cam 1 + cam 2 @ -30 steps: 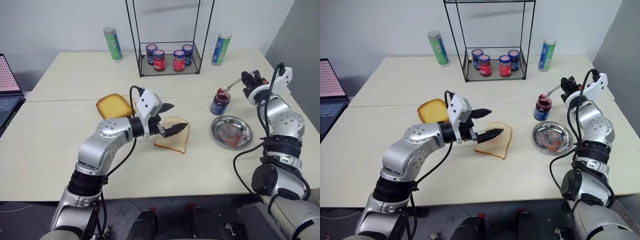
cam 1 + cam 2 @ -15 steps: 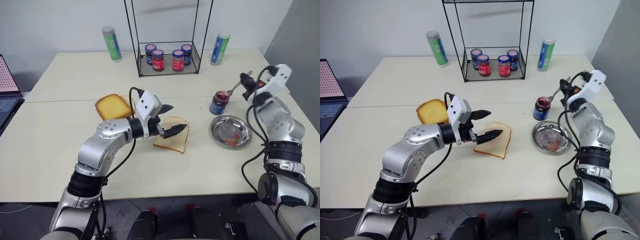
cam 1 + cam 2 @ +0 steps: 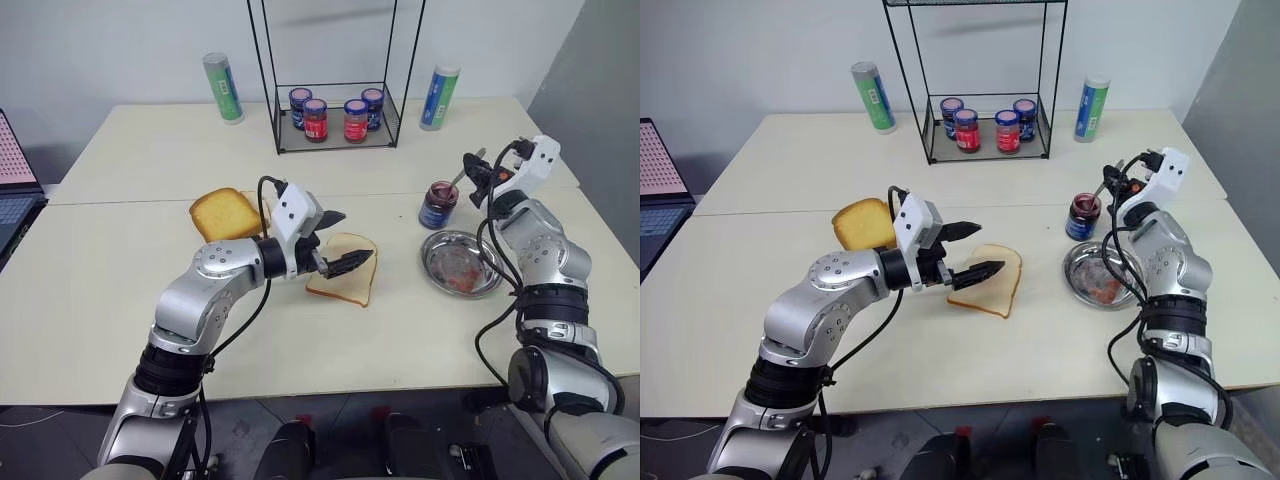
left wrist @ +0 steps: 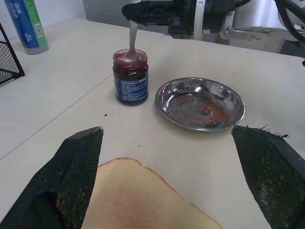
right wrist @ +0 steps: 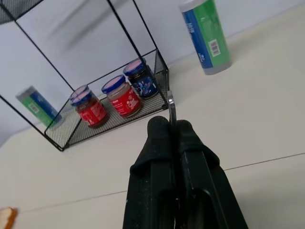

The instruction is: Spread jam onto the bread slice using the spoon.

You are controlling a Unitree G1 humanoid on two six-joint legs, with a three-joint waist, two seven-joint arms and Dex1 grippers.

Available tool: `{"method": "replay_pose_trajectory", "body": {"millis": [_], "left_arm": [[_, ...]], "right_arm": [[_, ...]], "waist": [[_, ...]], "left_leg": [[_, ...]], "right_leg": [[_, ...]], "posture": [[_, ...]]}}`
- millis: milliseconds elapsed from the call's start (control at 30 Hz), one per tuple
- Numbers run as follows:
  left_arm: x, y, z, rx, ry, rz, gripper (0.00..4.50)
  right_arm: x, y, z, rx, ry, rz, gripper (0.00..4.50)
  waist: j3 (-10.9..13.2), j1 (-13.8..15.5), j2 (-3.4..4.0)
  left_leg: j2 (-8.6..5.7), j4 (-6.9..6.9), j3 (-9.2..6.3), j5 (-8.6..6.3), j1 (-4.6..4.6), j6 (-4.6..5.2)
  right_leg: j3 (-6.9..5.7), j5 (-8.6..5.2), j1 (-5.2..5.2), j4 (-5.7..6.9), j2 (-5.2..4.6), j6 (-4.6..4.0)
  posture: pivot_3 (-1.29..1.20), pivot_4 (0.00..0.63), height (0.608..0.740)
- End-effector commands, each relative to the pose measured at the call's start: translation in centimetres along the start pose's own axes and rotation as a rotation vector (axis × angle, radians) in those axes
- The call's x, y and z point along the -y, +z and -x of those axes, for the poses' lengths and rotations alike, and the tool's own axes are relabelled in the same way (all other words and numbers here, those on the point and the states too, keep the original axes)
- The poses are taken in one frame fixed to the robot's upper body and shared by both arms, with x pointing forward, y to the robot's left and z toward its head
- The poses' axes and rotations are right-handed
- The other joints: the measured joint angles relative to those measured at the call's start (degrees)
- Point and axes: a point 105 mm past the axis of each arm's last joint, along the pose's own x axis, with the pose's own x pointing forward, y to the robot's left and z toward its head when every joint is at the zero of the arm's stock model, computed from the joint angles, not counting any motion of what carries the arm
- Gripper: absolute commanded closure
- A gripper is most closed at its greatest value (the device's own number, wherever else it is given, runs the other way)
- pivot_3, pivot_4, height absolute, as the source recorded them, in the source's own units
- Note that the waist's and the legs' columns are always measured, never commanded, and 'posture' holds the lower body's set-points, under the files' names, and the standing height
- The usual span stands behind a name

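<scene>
The spoon (image 4: 132, 40) hangs nearly upright from the right gripper (image 3: 481, 172), whose fingers are pressed shut on the top of its handle; its long axis runs down from the fingers into the open jar, and its bowl sits at the jar's mouth, in or just over the jam (image 4: 130, 58), though how deep it sits cannot be told; the jar stands on the right of the surface (image 3: 120, 290), just beyond the round steel plate (image 3: 462, 263), which carries red smears. The bread slice (image 3: 343, 272) lies flat near the middle of the surface, well to the left of the jar and a little nearer, with the plate on the jar's near side; it looks bare of jam. The left gripper (image 3: 339, 239) hovers right over the slice's left part with its fingers spread wide and holding nothing, pointing rightward toward the jar. By my reading the coming move turns on that leftward gap; the right arm alone carries the spoon, so a loaded bowl would have to lift clear of the jar's rim and travel left and nearer to reach the slice that the left arm attends.
</scene>
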Motion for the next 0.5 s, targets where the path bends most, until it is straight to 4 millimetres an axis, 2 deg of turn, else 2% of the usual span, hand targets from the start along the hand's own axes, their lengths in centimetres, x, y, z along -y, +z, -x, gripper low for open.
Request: {"method": "replay_pose_trajectory", "body": {"millis": [33, 200, 500], "left_arm": [[0.0, 1.1, 0.4, 0.034, 0.007, -0.033, 0.0], [-0.2, 1.2, 0.5, 0.035, 0.02, -0.034, 0.0], [-0.1, 1.1, 0.4, 0.034, 0.017, -0.035, 0.0]], "right_arm": [[-0.4, 1.8, 0.0, 0.05, 0.007, -0.149, 4.46], [0.4, 1.9, 0.2, 0.058, -0.034, -0.287, 4.46], [0.8, 2.4, 0.5, 0.068, -0.053, -0.295, 4.46]], "waist": [[0.0, 0.0, 0.0], [0.0, 0.0, 0.0], [0.0, -0.1, 0.0]], "left_leg": [[0.0, -0.01, -0.01, 0.0, 0.0, 0.0], [-0.01, 0.0, 0.05, 0.0, -0.08, 0.0], [-0.02, 0.0, 0.14, 0.0, -0.17, 0.01]], "right_leg": [[0.0, 0.0, 0.0, 0.0, 0.0, 0.0], [0.06, 0.0, -0.13, 0.03, 0.0, 0.0], [0.12, 0.01, -0.29, 0.09, 0.0, -0.01]], "posture": [[0.0, 0.15, 0.74], [0.0, 0.15, 0.74], [0.0, 0.15, 0.74]]}}
